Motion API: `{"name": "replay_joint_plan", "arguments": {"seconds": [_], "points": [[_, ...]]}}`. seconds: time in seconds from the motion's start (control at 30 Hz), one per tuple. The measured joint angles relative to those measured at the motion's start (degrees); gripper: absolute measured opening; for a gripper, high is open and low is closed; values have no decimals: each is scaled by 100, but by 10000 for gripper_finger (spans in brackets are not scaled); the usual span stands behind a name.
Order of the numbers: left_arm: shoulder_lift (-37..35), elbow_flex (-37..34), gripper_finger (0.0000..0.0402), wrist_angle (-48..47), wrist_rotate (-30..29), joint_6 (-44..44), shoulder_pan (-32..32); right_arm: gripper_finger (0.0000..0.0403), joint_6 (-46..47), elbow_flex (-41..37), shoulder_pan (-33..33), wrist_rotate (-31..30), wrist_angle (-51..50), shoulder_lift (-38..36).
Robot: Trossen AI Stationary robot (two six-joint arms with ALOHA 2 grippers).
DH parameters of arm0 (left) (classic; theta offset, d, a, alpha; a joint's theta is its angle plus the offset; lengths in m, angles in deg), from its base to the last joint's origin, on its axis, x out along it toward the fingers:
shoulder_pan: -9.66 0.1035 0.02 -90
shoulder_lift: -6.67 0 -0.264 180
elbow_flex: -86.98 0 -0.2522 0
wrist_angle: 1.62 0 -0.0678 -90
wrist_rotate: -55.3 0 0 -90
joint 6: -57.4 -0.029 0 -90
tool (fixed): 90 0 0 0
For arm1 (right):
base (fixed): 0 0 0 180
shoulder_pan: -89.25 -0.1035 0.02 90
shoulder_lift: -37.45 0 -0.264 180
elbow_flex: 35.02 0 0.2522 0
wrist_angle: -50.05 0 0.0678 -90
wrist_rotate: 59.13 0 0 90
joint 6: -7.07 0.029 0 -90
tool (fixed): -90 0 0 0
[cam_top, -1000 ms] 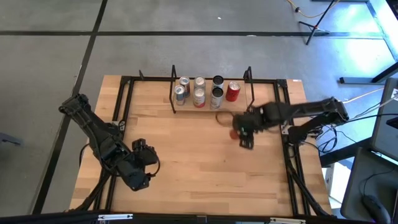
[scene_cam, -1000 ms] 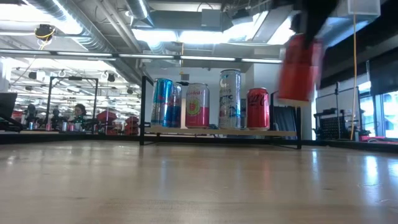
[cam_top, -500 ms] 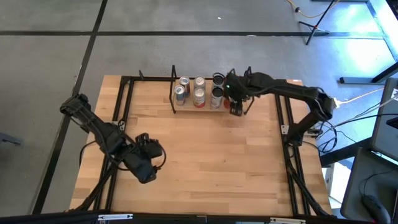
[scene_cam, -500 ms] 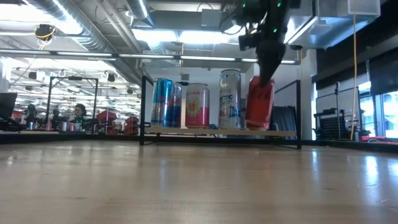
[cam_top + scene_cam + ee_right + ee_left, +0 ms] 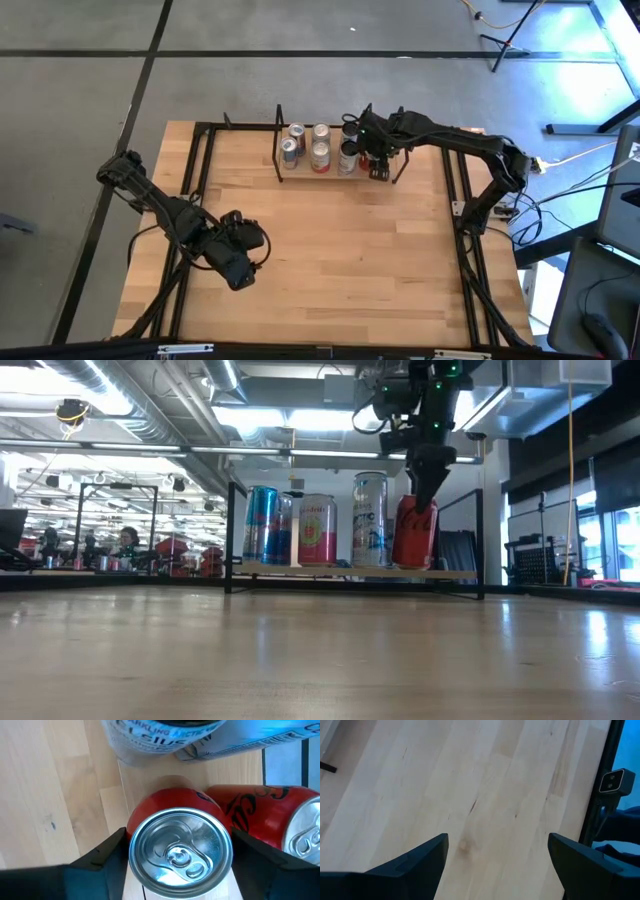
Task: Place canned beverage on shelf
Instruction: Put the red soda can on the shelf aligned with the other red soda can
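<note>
My right gripper (image 5: 378, 163) is at the right end of the shelf (image 5: 300, 174), shut on a red can (image 5: 413, 535), and reaches down from above (image 5: 424, 488). The shelf is a low light-wood board with two black wire end frames near the table's far edge. It carries several upright cans, among them a second red can (image 5: 272, 815) right beside the held one and a tall silver can (image 5: 369, 520). My left gripper (image 5: 240, 268) is open and empty over the table's near left part. My right gripper pinches the red can's top end, with one finger on each side of the wall just below the rim (image 5: 134, 851). The fingers (image 5: 420, 500) come from above, pointing down. The can is a little tilted, its lower end (image 5: 410, 564) at the shelf board; whether it rests there does not show.
Black rails (image 5: 455, 200) edge the table on its left, right and far sides. The shelf's right wire frame (image 5: 400, 135) stands close beside my right gripper. The light-wood tabletop (image 5: 340, 250) stretches between the shelf and the near edge.
My right gripper has carried the red can from above the table's right middle toward the far edge and down to the shelf's right end. The can, lifted clear before, now sits tilted low at the board beside the other red can. My left gripper has drifted slightly toward the table's right edge.
</note>
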Motion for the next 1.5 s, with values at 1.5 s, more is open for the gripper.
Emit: {"name": "replay_joint_plan", "arguments": {"seconds": [1.5], "points": [[0,2,328,208,176,2,-20,371,-604,31,-7,-182,-85,4]]}}
